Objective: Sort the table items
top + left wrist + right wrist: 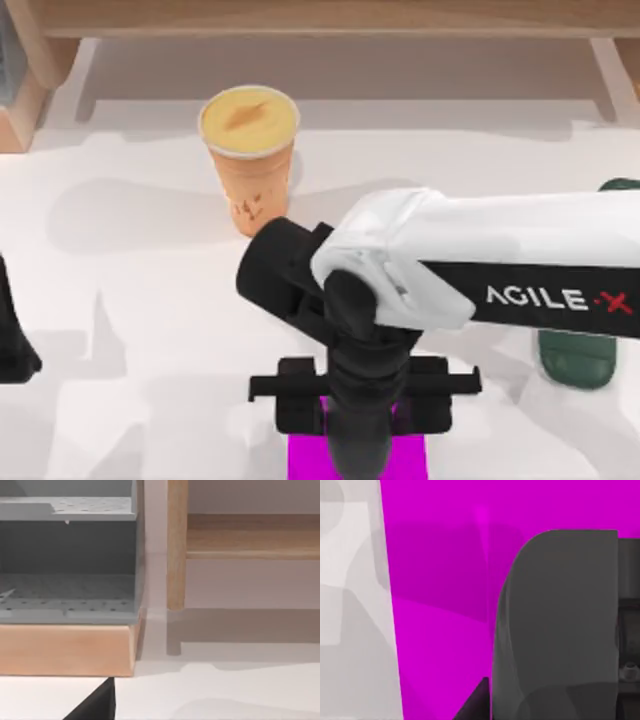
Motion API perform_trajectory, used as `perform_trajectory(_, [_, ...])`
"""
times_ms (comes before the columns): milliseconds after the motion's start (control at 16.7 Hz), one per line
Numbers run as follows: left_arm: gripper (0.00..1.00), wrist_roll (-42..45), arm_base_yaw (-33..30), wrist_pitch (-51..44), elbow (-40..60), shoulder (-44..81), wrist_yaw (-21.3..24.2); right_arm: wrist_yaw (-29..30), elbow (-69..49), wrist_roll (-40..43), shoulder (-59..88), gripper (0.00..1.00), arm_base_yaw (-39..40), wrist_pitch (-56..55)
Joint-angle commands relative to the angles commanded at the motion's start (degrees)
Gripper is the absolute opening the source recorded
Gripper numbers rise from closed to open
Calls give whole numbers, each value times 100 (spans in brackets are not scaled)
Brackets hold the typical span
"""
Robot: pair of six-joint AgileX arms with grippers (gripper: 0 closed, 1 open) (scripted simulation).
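Note:
My right gripper (357,440) points down over the magenta square (305,458) at the front middle of the table (130,300). In the right wrist view a dark grey computer mouse (555,625) sits between its fingers (476,704), just above the magenta square (440,580), and the gripper looks shut on it. The tall orange cup (250,160) with a yellow top stands upright at the back, left of centre, clear of the right arm. My left arm (12,335) is parked at the table's left edge.
A dark green stand (580,360) lies at the right, partly under the right arm. A wooden shelf frame (320,20) runs along the back. The left wrist view faces a grey perforated rack (65,595) on a wooden base, beside a wooden post (176,545).

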State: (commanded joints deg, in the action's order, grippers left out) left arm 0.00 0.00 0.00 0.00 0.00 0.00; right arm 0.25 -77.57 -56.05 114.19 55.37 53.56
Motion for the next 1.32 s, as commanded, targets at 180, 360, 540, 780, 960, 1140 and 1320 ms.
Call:
perform_trajectory(180, [100,0,0,0,0,0,0,7,75,1,32,0,15,-117])
perform_trajectory(360, [100,0,0,0,0,0,0,11,129,1,59,0,26,-203])
perform_trajectory(540, [100,0,0,0,0,0,0,11,129,1,59,8,26,-203])
perform_trajectory(780, [100,0,0,0,0,0,0,11,129,1,59,38,26,-203])
perform_trajectory(960, [100,0,0,0,0,0,0,11,129,1,59,60,26,-203])
perform_trajectory(1140, [100,0,0,0,0,0,0,11,129,1,59,83,26,-203])
perform_trajectory(1320, [100,0,0,0,0,0,0,11,129,1,59,100,26,-203])
